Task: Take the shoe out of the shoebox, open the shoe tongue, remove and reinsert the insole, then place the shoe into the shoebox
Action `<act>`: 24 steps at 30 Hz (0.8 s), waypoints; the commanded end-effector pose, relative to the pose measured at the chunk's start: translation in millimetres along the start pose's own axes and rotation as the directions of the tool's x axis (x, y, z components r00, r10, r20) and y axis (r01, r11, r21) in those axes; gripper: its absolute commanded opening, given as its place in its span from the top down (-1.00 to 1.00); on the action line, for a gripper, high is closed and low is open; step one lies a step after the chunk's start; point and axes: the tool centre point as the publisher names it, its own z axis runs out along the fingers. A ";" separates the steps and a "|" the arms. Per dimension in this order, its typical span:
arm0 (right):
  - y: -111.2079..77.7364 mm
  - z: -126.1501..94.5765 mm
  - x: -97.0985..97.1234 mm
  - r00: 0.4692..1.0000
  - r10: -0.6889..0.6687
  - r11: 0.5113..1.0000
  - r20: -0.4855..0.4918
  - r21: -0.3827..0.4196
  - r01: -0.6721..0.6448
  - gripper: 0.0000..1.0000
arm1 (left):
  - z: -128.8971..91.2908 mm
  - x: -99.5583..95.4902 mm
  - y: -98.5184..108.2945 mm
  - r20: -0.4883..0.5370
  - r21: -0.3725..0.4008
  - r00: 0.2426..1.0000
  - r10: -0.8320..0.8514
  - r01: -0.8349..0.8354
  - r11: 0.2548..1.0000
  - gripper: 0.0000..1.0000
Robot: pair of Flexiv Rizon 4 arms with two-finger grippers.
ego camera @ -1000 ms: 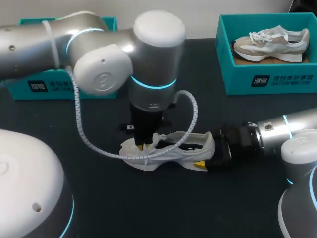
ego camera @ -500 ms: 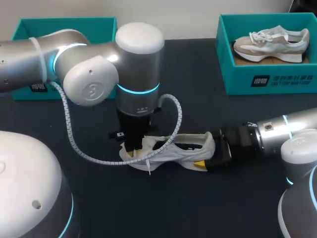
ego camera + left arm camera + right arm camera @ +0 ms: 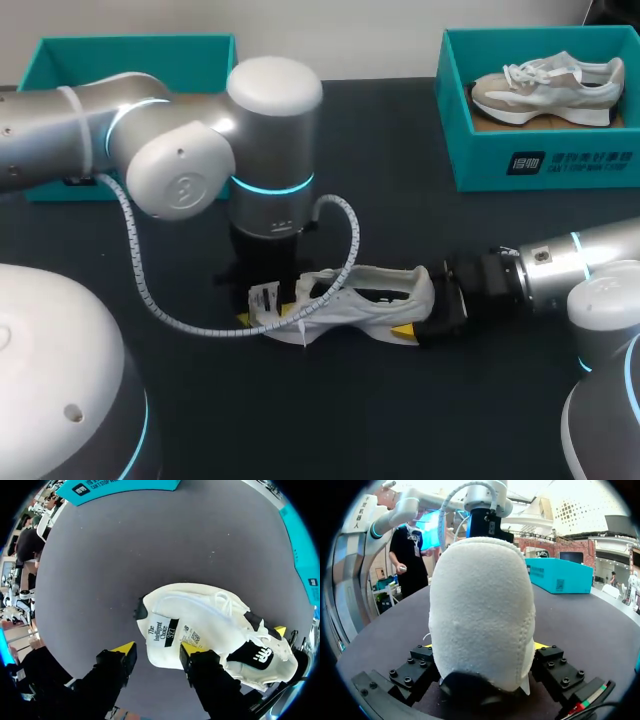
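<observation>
A white shoe [image 3: 372, 296] lies on its sole on the dark table, toe to the left. Its tongue [image 3: 162, 631], with a printed label, is folded out over the toe. My left gripper [image 3: 158, 651] points down at the toe end and is open; the tongue lies between its yellow tips, and one tip hangs over bare table. My right gripper [image 3: 421, 316] comes in level from the right and is shut on the shoe's heel [image 3: 480, 610], which fills the gap between its fingers. A teal shoebox [image 3: 60, 60] stands at the back left, its inside mostly hidden by my left arm.
A second teal box [image 3: 540, 165] at the back right holds a beige and white shoe [image 3: 548, 85]. My left arm's cable [image 3: 345, 230] loops over the white shoe. Bare table lies in front of the shoe.
My left gripper has opened and let go of the tongue, which now lies spread over the toe. The left arm has shifted a little left. The right arm has kept still.
</observation>
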 end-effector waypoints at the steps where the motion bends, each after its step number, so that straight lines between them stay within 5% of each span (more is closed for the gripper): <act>1: -4.2 5.0 -0.3 1.000 0.001 1.000 0.001 0.005 -0.001 1.00 | -8.3 -2.4 7.4 -0.017 0.022 0.985 -0.171 0.171 0.985 -1.00; 11: -4.2 5.0 -0.3 1.000 0.001 1.000 0.001 0.005 -0.001 1.00 | -58.4 -4.6 20.3 -0.113 0.084 0.994 -0.001 0.010 0.996 -1.00; 15: -4.2 5.0 -0.3 1.000 0.001 1.000 0.001 0.005 -0.001 1.00 | -86.2 2.4 28.3 -0.132 0.206 0.962 0.240 -0.211 0.956 -1.00; 20: -4.2 5.0 -0.3 1.000 0.001 1.000 0.001 0.005 -0.001 1.00 | -121.3 14.2 31.1 -0.083 0.342 0.798 0.597 -0.540 0.769 -1.00; 24: -4.2 5.0 -0.3 1.000 0.001 1.000 0.001 0.005 -0.001 1.00 | -141.5 22.4 23.7 -0.007 0.369 0.552 0.834 -0.774 0.515 -1.00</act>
